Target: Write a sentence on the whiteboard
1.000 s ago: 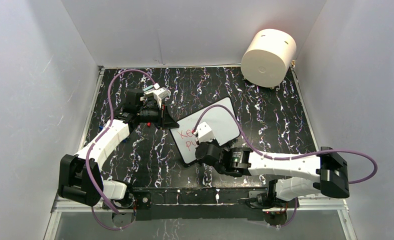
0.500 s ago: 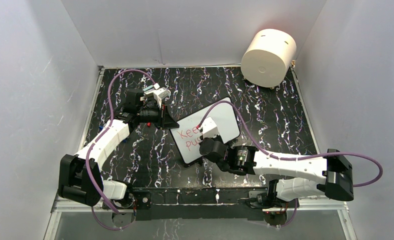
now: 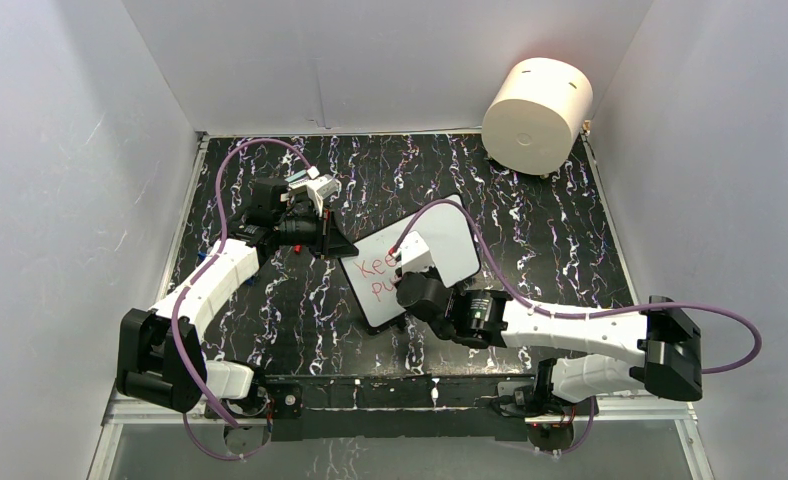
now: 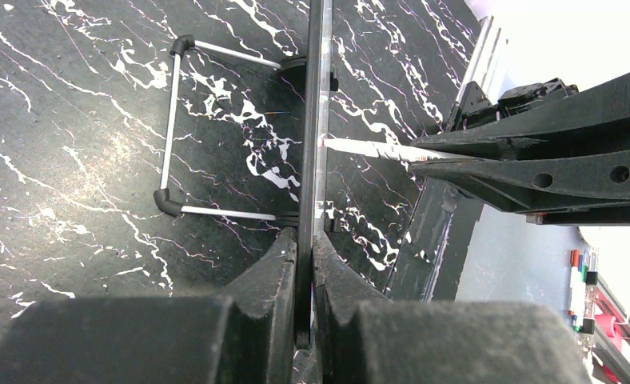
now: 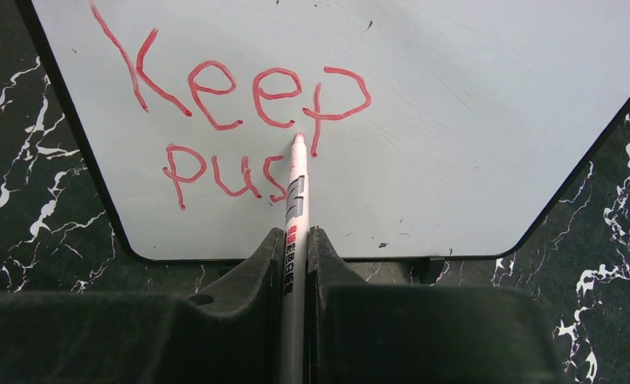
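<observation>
Ok so starting at the right gripper: we see its two dark fingers pinched tight on a white marker, which runs straight out between them with some printing along the barrel. The tip sits on the whiteboard, just under the gap between the last "e" and the "p" of the top line, and just right of the "s" in the line below. In the left wrist view the tip looks like it's touching the board face. The sentence is in red, and what's on the board reads "Keep" up top and "pus" underneath, both slanting a bit and both crowded toward the left of the board as the right wrist camera sees it. Over on the other side, the left gripper is clamped onto the board's thin black rim, which we see edge-on, running away between the fingers. A thin wire stand with black corners sticks out from the back of the board and rests on the black marbled table. From the top camera the board sits roughly mid-table between the two arms, turned at an angle, with the left gripper at its far left corner and the right arm reaching in from the near right. A cream cylinder sits in the far right corner, well apart from the board.
</observation>
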Controlling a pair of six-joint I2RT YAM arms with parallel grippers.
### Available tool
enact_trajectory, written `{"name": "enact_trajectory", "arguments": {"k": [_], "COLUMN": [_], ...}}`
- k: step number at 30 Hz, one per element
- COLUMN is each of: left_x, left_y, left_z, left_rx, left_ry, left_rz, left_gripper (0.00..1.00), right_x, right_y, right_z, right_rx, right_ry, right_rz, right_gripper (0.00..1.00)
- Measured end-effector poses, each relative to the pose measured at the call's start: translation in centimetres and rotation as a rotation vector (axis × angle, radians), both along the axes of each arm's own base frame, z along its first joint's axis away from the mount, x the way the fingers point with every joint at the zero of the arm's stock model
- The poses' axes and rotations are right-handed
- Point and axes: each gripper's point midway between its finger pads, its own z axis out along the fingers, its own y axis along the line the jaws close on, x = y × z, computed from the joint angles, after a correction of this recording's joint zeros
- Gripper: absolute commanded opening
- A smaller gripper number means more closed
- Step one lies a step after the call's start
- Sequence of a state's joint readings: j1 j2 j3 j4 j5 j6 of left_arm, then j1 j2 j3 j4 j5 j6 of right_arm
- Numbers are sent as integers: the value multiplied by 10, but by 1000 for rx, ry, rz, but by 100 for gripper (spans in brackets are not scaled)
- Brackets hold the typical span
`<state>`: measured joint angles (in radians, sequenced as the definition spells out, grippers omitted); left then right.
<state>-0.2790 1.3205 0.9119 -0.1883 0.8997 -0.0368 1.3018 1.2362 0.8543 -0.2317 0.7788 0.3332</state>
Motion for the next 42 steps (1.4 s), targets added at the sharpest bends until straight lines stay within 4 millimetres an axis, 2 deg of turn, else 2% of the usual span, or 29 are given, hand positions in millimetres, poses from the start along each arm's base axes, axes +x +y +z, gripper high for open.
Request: {"name": "enact_trajectory", "arguments": {"k": [11,27,42], "left_x": [0,0,0], "left_y": [0,0,0], "left_z": [0,0,0], "left_rx": [2,2,1], "left_ry": [0,0,0], "left_rz": [3,3,2], "left_gripper": [0,0,0], "right_x": [2,-11,-17], "right_y": [0,-10,-13], "right_z": [-2,-28,-35], "right_rx": [-1,-70,-79], "right_ry": [12,114,155], "right_rz": [5,9,9], "right_gripper": [0,0,0]}}
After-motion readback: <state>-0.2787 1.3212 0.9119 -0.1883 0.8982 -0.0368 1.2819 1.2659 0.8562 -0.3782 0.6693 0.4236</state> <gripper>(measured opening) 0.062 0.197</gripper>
